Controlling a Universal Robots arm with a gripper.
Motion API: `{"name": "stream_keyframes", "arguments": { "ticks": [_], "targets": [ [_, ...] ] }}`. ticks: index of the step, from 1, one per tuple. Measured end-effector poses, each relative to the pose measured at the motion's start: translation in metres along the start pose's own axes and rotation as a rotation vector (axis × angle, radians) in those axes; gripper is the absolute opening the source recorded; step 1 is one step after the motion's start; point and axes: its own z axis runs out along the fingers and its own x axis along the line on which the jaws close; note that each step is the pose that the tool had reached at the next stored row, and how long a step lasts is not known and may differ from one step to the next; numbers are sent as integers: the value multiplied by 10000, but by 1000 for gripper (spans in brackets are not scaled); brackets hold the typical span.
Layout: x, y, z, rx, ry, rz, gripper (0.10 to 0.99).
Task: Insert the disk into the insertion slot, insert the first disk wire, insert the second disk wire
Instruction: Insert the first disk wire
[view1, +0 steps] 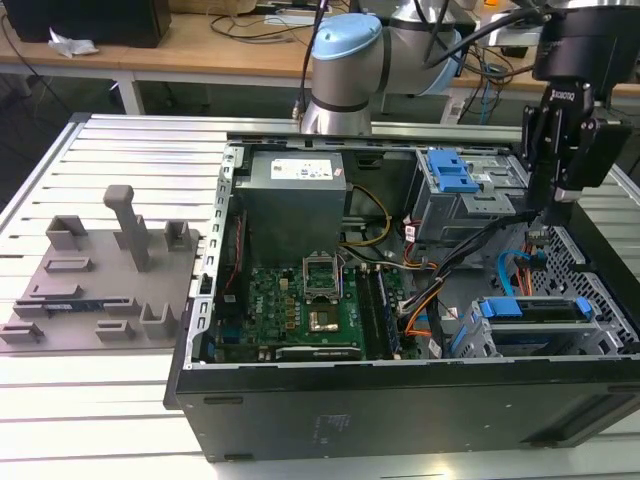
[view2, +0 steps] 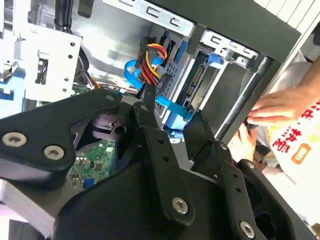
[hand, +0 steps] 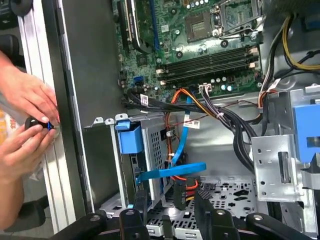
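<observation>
The disk (view1: 530, 309), in its blue carrier, sits inside the insertion slot (view1: 592, 338), a low grey cage at the case's corner on the exterior view's right. My gripper (view1: 551, 212) hangs open just behind that cage, over the loose wires. In both wrist views the black fingers (hand: 141, 202) straddle a flat blue wire (hand: 172, 172) and a black plug with red, yellow and orange wires (hand: 182, 192). The blue wire (view2: 167, 106) crosses the gap between the fingertips (view2: 200, 124). It reaches the cage's open end (view2: 197, 82), but I cannot tell whether it is plugged in.
A taller grey bay with a blue latch (view1: 452, 175) stands behind the cage. The motherboard (view1: 300, 300) and power supply (view1: 295, 200) fill the case's other side. A person's hands (hand: 27, 117) hold a small black object at the case's outer rail. A grey fixture plate (view1: 100, 280) lies outside.
</observation>
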Motion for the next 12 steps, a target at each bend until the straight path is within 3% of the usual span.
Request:
{"name": "stream_keyframes", "arguments": {
  "ticks": [1, 3, 4, 6, 12],
  "targets": [
    [-2, 3, 5, 13, 171, 28, 502],
    [-29, 7, 11, 101, 669, -7, 502],
    [-46, 9, 17, 120, 756, -20, 502],
    [-81, 15, 52, 135, 791, -34, 502],
    [-110, 34, 117, 327, 764, 17, 502]
  ]
}}
